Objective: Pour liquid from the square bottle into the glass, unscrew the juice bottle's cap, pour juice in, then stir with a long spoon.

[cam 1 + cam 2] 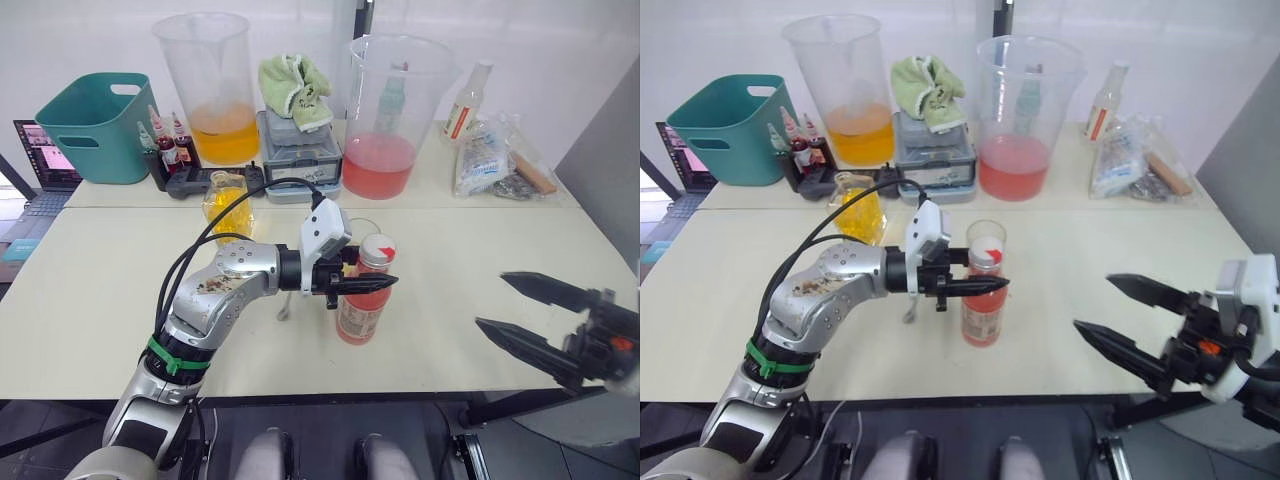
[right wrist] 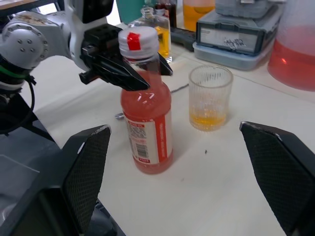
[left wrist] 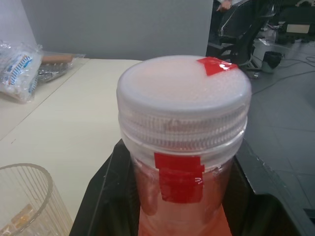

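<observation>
A: Where is the juice bottle (image 1: 362, 300)?

B: Upright on the table (image 1: 100, 300), near its front edge; the cap (image 3: 183, 96) is on, with red tape across it; the left gripper (image 1: 368, 284) is clamped on the bottle's neck just under the cap.

A: And the right gripper (image 1: 522, 313)?

B: Well to the right of the juice bottle, fingers spread apart, holding nothing.

A: The glass (image 2: 210, 104)?

B: Just behind the juice bottle, a little yellow liquid in the bottom; the square bottle (image 1: 226, 203) stands behind and to the left of the juice bottle; the long spoon (image 2: 147, 103) lies on the table to the left of the juice bottle, mostly hidden by the left arm.
</observation>
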